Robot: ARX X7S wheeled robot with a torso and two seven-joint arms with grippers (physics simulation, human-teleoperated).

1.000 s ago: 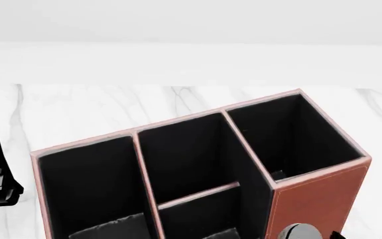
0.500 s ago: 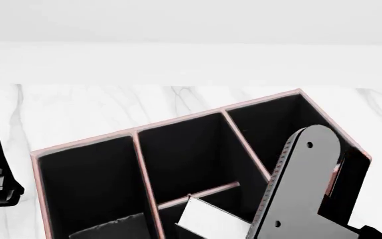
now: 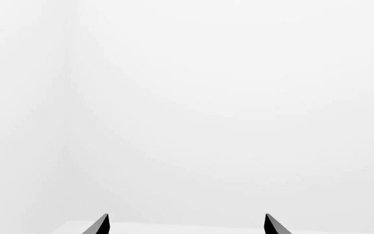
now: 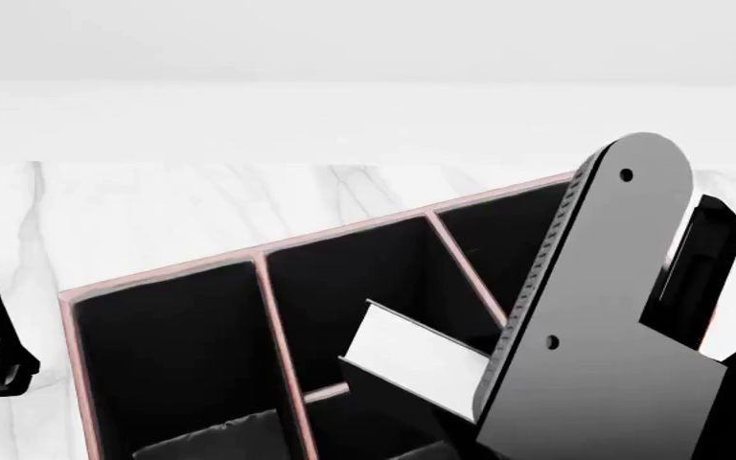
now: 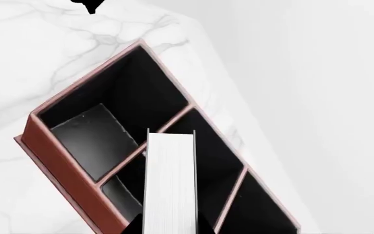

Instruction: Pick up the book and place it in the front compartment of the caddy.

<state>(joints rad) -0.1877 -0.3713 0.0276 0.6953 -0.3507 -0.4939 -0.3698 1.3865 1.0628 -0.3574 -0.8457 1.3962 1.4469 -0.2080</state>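
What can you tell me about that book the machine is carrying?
The book shows mostly its white page edge, a long pale strip with fine lines, with thin dark covers at its sides. The right gripper holds it at one end, and it hangs tilted above the caddy, over the middle divided cells. In the head view it juts out from under the arm, touching nothing else visible.

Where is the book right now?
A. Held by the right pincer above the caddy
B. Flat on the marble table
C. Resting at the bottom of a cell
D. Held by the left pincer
A: the book juts from the right pincer, its white page edge showing over the caddy and its dividers, not yet lowered into a cell.
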